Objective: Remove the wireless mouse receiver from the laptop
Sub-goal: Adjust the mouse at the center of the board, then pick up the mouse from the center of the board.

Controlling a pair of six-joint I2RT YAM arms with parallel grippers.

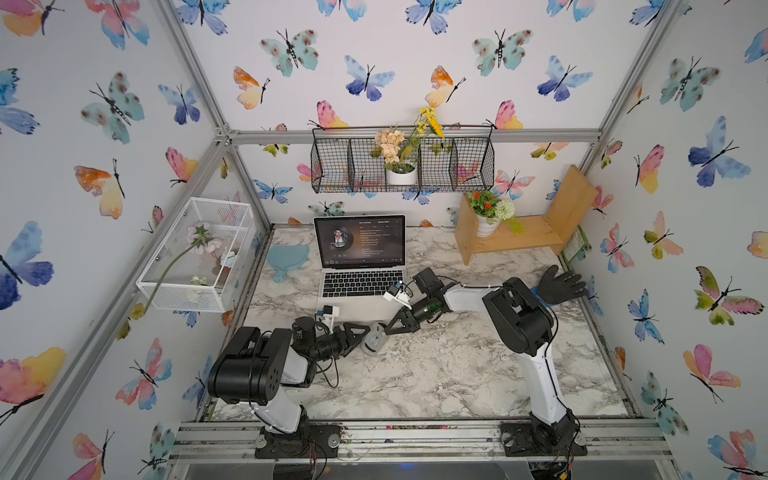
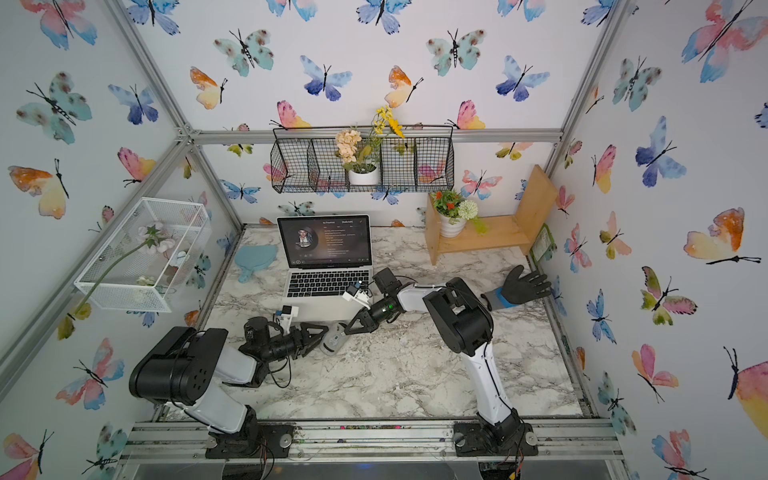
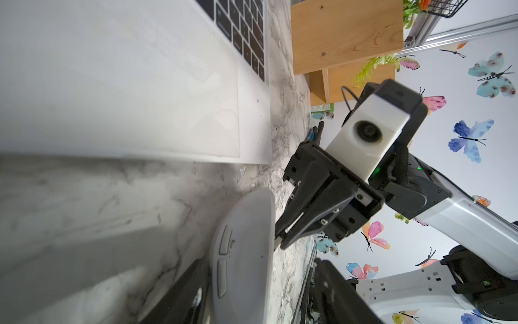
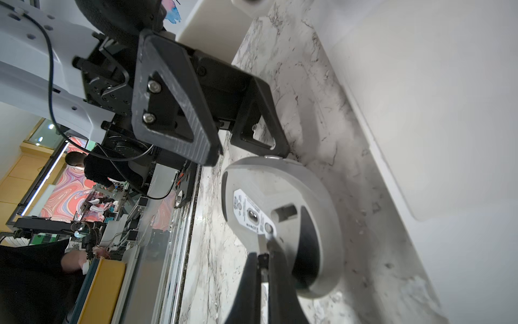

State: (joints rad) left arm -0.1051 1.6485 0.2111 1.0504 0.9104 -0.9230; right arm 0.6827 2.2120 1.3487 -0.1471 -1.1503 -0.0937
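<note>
The silver laptop [image 1: 360, 297] [image 2: 322, 296] stands open at the back middle of the marble table; its palm rest [image 3: 140, 98] [image 4: 448, 112] fills both wrist views. A grey mouse [image 1: 374, 340] [image 2: 333, 338] [image 3: 244, 252] stands on its side in front of it, underside [image 4: 283, 196] facing the right arm. My left gripper [image 1: 364, 338] [image 3: 260, 272] [image 4: 248, 157] is open and straddles the mouse, one finger against it, the other apart. My right gripper [image 1: 387, 332] [image 2: 347, 331] [image 4: 263, 254] is shut on the wireless mouse receiver [image 4: 262, 243], whose silver plug points at the mouse's underside.
A wooden shelf [image 1: 523, 237] with a flower pot stands at the back right. A black glove [image 1: 559, 284] lies by the right wall and a blue paddle-shaped item [image 1: 286, 257] sits left of the laptop. A white wire basket [image 1: 195, 253] hangs on the left wall.
</note>
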